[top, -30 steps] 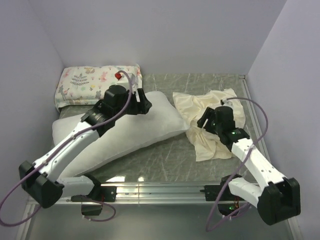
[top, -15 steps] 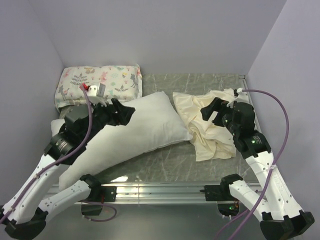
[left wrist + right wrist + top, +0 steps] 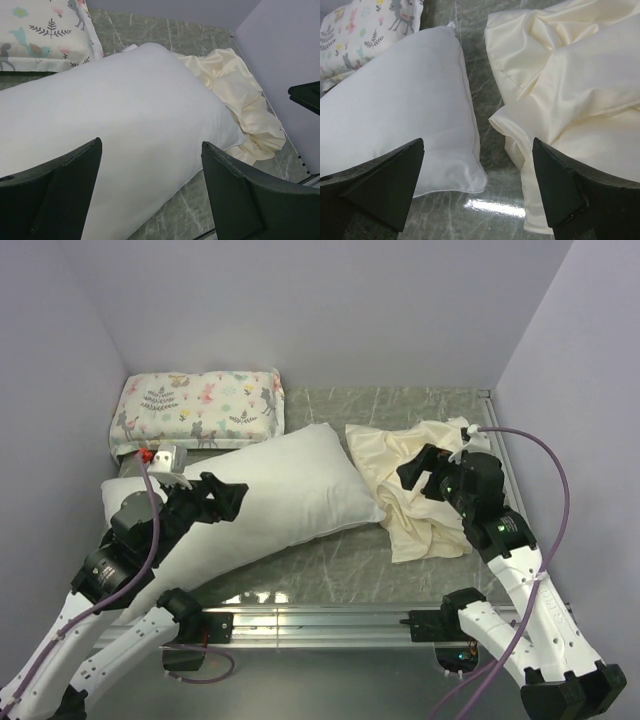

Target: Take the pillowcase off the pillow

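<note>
The plain white pillow lies bare and slantwise across the left and middle of the table, also filling the left wrist view and showing on the left of the right wrist view. The cream pillowcase lies crumpled in a heap to its right, apart from the pillow. My left gripper hovers open above the pillow's left half, holding nothing. My right gripper hangs open above the pillowcase's left edge, also holding nothing.
A smaller floral animal-print pillow sits in the back left corner against the wall. Lilac walls close in the left, back and right sides. A metal rail with the arm bases runs along the near edge.
Both arms have risen, and the left one has drawn back toward the near edge. The left gripper left the pillow's far side and moved left. Both grippers' jaws have spread wider.
</note>
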Motion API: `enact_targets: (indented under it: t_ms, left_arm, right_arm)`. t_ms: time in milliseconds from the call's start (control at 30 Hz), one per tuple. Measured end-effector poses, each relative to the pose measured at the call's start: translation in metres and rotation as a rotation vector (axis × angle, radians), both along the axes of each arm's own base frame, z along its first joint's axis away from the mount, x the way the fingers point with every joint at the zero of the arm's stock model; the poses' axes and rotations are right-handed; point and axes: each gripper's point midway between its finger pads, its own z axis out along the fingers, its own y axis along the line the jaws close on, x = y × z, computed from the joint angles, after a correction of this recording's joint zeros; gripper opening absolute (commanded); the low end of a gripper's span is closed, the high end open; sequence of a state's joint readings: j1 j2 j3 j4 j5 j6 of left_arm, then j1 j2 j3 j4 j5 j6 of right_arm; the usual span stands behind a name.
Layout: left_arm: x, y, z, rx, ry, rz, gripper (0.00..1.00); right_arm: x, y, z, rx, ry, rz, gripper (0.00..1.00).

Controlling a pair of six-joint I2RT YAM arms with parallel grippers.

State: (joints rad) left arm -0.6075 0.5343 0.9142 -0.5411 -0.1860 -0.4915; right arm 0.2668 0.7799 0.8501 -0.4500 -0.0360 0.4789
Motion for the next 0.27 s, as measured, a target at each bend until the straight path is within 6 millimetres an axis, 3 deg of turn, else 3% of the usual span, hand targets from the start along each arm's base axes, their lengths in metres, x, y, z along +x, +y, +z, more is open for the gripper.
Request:
enact_targets:
  t_ms: [267]
  left_arm:
    - [0.0013,-0.0003,-0.0127,0.013,0.018,0.002,0.86]
  right_arm:
    - [-0.001,-0.0003,-0.0013,0.001,-0.005,0.0,0.96]
